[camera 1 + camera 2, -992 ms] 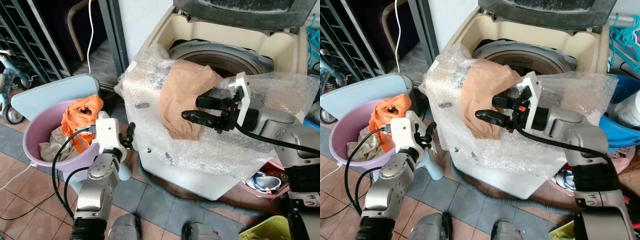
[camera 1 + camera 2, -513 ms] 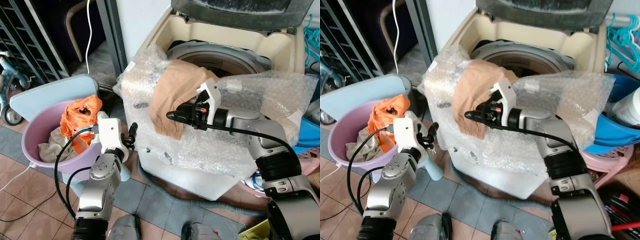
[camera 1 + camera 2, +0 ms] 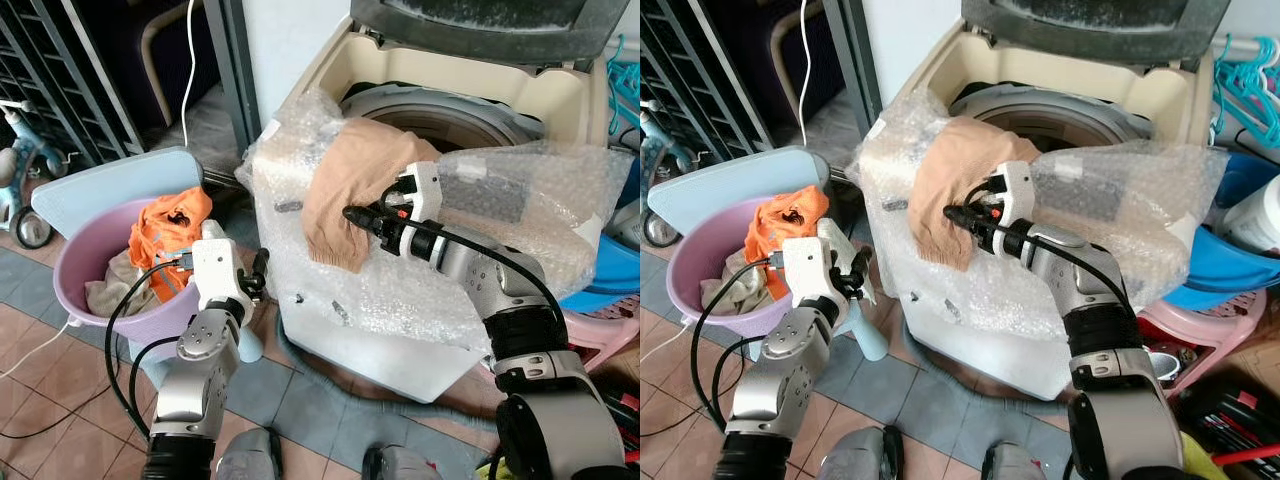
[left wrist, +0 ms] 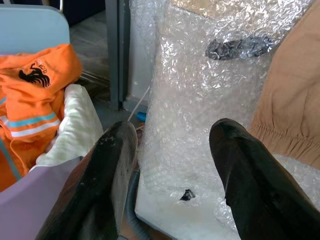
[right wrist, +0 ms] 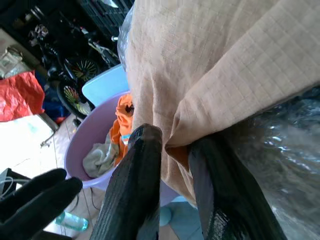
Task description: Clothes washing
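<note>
Your right tool [image 3: 352, 213] pinches a fold of the tan cloth [image 3: 350, 180] draped over the washer's [image 3: 1160, 95] bubble-wrapped rim; it looks soft and light, so keep the bunched fold while the left tool [image 3: 262, 272] waits open.

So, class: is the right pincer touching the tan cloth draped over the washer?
Touching. In the right wrist view the right pincer has both black fingers closed on a fold of the tan cloth.

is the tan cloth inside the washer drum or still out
Out, mostly. The tan cloth hangs over the bubble-wrapped front rim of the washer, down its outside. The right gripper pinches a fold of it.
</note>
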You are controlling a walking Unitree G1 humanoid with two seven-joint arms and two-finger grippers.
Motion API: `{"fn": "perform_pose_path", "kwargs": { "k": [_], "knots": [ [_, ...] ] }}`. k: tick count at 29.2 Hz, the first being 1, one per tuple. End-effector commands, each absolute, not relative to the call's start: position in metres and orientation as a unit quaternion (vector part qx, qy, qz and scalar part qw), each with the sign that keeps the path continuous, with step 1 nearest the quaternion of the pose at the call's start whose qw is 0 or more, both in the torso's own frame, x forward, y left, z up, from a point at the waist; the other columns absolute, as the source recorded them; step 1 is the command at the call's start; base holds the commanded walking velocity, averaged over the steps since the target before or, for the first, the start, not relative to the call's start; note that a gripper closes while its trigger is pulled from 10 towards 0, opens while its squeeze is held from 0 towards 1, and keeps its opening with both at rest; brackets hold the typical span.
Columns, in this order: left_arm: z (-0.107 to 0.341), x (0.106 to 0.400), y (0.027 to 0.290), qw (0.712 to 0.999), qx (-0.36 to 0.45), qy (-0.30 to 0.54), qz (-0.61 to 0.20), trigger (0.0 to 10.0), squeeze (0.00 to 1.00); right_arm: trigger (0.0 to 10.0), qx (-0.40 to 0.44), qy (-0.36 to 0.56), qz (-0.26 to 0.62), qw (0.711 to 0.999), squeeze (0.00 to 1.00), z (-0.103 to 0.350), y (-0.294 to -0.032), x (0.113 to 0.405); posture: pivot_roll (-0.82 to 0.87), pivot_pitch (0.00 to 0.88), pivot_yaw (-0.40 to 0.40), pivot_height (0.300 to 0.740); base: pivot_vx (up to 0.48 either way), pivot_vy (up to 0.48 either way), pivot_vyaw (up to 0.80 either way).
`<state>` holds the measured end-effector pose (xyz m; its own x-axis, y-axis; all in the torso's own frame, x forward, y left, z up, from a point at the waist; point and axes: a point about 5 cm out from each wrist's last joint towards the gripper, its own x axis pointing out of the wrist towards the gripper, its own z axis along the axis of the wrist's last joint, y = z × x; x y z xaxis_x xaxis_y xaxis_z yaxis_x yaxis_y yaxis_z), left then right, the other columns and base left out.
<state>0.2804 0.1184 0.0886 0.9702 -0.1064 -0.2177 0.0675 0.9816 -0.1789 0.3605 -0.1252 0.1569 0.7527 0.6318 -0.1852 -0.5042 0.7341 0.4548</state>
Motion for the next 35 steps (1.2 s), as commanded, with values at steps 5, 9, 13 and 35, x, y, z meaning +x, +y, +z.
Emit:
{"fn": "perform_pose_path", "kwargs": {
  "k": [5,9,13,35],
  "knots": [
    [0.09,0.283,0.114,0.988,-0.096,0.111,-0.042,10.0,0.0,0.0,0.275,0.005,0.283,0.919,0.0,0.236,-0.137,0.39,-0.04,0.062,0.031,0.74,0.0,0.0,0.0],
    [0.09,0.282,0.114,0.988,-0.097,0.11,-0.041,10.0,0.0,0.0,0.298,-0.034,0.258,0.918,0.0,0.26,-0.146,0.4,-0.04,0.062,0.027,0.74,0.0,0.0,0.0],
    [0.089,0.281,0.115,0.988,-0.1,0.111,-0.036,10.0,0.0,0.0,0.306,-0.072,0.211,0.926,0.0,0.28,-0.161,0.409,-0.04,0.066,0.022,0.74,0.0,0.0,0.0],
    [0.088,0.282,0.116,0.988,-0.101,0.114,-0.029,10.0,0.0,10.0,-0.128,-0.065,0.089,0.986,1.0,0.258,-0.195,0.414,-0.04,0.069,0.025,0.74,0.0,0.0,0.0]
  ]
}}
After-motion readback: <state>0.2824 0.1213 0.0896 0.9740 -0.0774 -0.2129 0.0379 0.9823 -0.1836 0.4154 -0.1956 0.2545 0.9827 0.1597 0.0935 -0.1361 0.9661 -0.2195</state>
